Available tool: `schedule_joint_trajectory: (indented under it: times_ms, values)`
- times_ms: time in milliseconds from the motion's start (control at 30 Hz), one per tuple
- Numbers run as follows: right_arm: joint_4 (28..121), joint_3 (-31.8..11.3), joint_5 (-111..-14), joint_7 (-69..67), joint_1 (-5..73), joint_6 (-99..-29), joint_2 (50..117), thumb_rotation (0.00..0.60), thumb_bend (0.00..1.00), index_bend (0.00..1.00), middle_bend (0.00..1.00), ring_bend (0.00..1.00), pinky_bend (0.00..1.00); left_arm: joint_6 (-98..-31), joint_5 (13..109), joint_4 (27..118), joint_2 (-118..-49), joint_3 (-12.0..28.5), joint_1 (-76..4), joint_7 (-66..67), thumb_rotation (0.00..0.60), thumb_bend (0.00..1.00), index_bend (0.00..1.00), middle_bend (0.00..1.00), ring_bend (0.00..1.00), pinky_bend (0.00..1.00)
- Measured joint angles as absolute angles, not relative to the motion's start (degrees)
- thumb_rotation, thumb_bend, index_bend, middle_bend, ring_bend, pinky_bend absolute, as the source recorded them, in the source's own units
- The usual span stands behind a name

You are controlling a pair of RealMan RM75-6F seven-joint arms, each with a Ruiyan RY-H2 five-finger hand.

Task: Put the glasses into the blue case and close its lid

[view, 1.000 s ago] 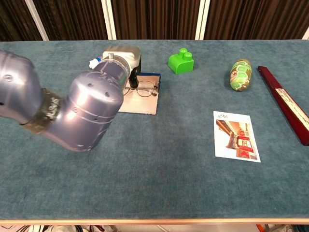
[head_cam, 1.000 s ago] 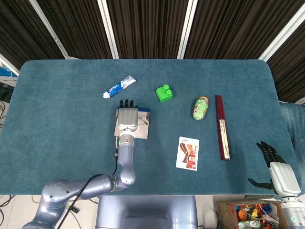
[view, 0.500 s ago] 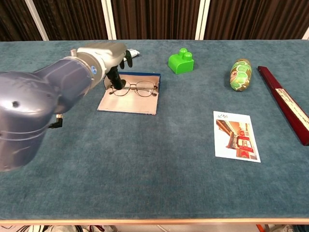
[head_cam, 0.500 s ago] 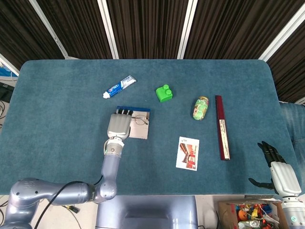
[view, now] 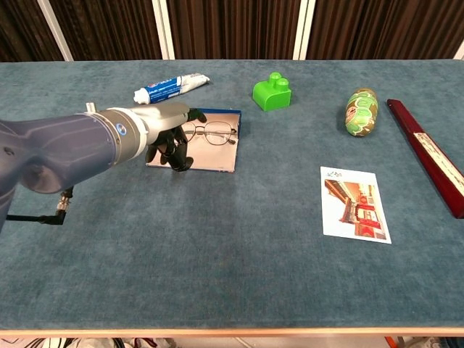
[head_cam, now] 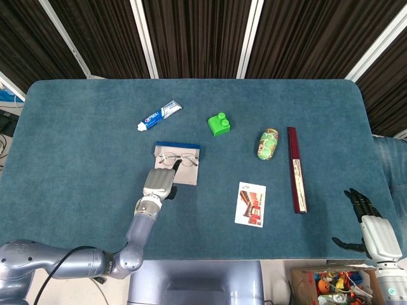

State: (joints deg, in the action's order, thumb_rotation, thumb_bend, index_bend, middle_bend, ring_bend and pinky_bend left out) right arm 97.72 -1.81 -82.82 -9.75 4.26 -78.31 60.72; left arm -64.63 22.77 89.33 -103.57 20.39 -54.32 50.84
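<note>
Teal table (head_cam: 76, 140) | left hand (head_cam: 159, 183) empty, fingers curled, withdrawn off glasses (head_cam: 177, 159) | blue case (head_cam: 178, 145) open

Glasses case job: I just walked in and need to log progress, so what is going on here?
The thin wire-framed glasses lie in the flat blue case, whose lid is not closed yet. The left hand sits at the case's near edge with fingers curled, holding nothing. The right hand rests idle and open at the table's near right corner. Closing the lid is what remains.

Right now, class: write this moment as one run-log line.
glasses: lying in open blue case | lid: not closed | left hand: at case's near edge, holding nothing | right hand: idle at table's edge
</note>
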Motion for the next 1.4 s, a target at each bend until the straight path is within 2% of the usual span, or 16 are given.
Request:
schedule_joint_trajectory:
  times_ms: [567, 1400]
  values:
    - [98.1, -1.8, -82.3, -9.9, 4.3, -77.8, 60.5, 0.6, 0.13, 0.02, 0.0, 0.03, 0.18, -63.2, 25.7, 81.5, -106.8, 18.7, -54.9, 46.3, 0.6, 0.47, 0.0, 0.61, 0.63, 0.7]
    - [98.1, -1.8, -82.2, -10.0, 4.3, -77.6, 60.4, 0.6, 0.13, 0.02, 0.0, 0.03, 0.18, -63.1, 23.9, 76.8, -109.0, 19.8, -56.2, 46.5, 0.6, 0.47, 0.0, 0.63, 0.63, 0.7]
